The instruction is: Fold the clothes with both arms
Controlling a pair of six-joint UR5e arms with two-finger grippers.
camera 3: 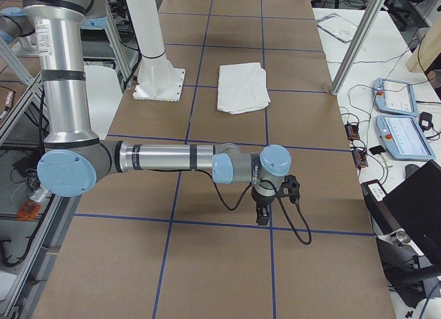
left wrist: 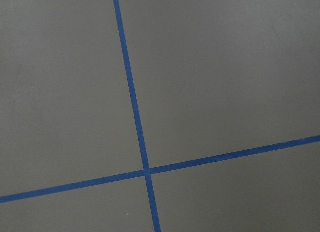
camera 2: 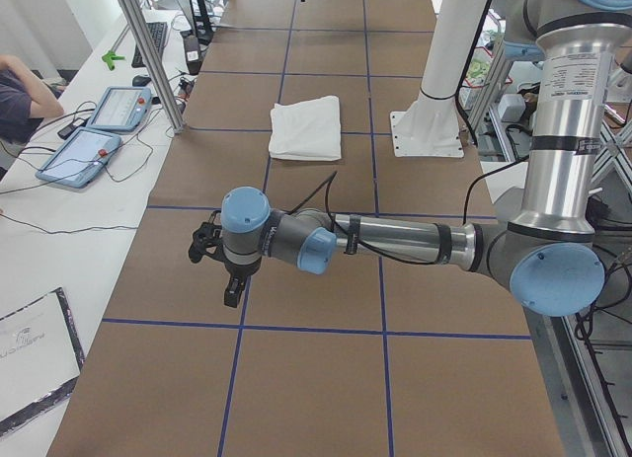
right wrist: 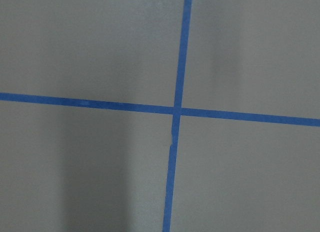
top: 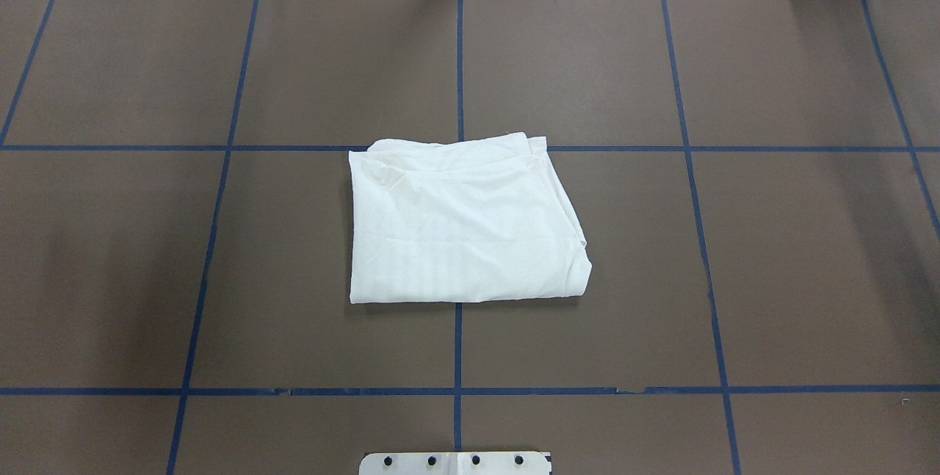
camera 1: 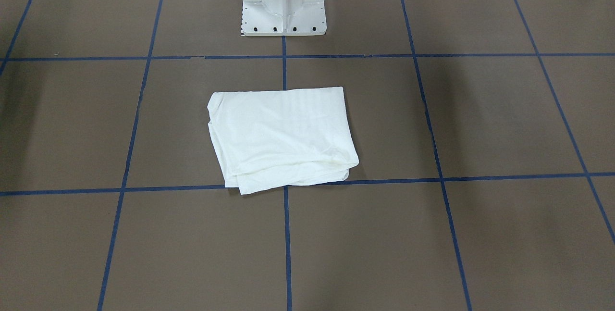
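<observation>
Seen from the table's left end, the left arm point(camera 2: 395, 242) lies nearest, stretched low across the brown tabletop point(top: 734, 240) with the left gripper point(camera 2: 231, 299) pointing down over a bare square; from this side view alone I cannot tell whether its jaws are released or clenched, though nothing appears to hang from it. The mirror view from the other end shows the right arm point(camera 3: 165, 157) in the same pose, the right gripper point(camera 3: 262, 220) also aimed at bare tabletop, its state equally impossible to read. Both wrist cameras see only a crossing of blue tape lines point(left wrist: 146, 170), with no cloth. Farther in, just in front of the white pedestal point(camera 1: 283, 3), the white T-shirt point(top: 463, 225) lies in the middle of the tabletop, well apart from both grippers. It is folded into a compact rectangle straddling the centre tape line, with no sleeve, collar or print showing. The edge towards the robot is clean, while the edge away from it shows stacked layers slightly out of line. I judge the folding done or all but done. Any further move would be a tidy-up: both arms would have to travel in to the centre and pinch the uneven far edge together without pulling the stack open
</observation>
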